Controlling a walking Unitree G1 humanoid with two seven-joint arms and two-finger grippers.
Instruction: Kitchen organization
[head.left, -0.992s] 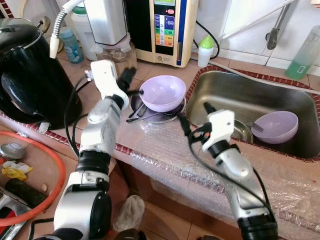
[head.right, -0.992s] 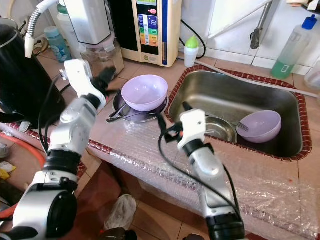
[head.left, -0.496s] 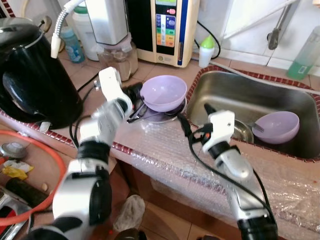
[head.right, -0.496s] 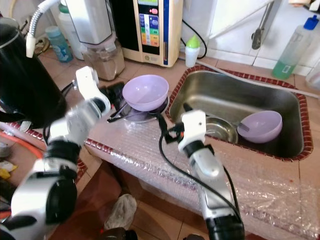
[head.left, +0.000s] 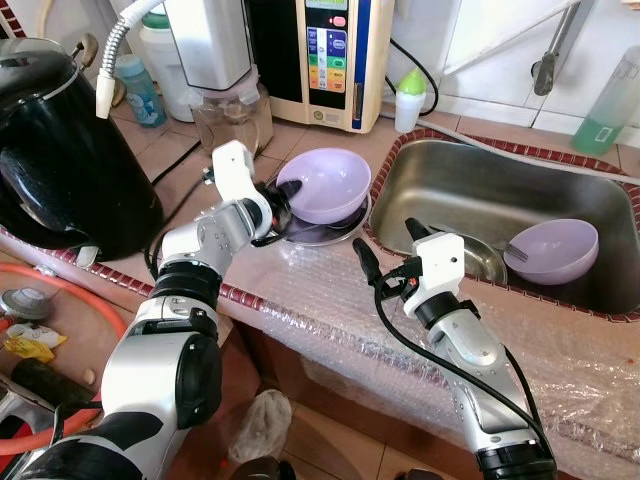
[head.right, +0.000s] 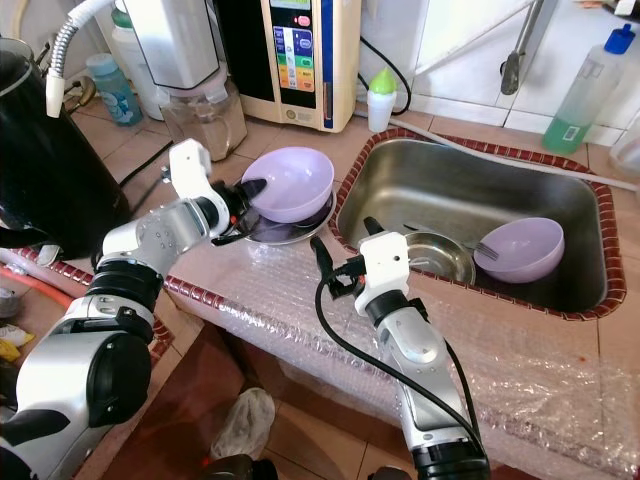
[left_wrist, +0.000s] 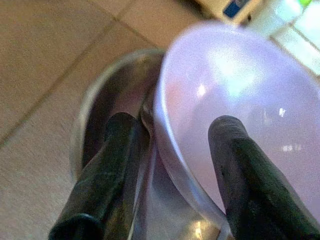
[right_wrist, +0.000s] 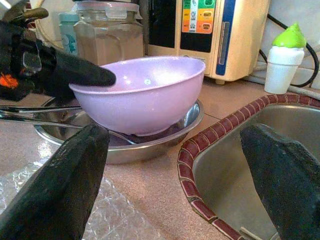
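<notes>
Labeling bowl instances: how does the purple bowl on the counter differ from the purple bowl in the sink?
The counter bowl sits on a steel plate; the sink bowl lies in the basin beside a steel dish.
The counter bowl's rim sits between the left gripper's open fingers; the sink bowl is untouched.
The sink bowl has a fork at its rim; utensils lie under the counter bowl.
Both are lilac and similarly sized.
</notes>
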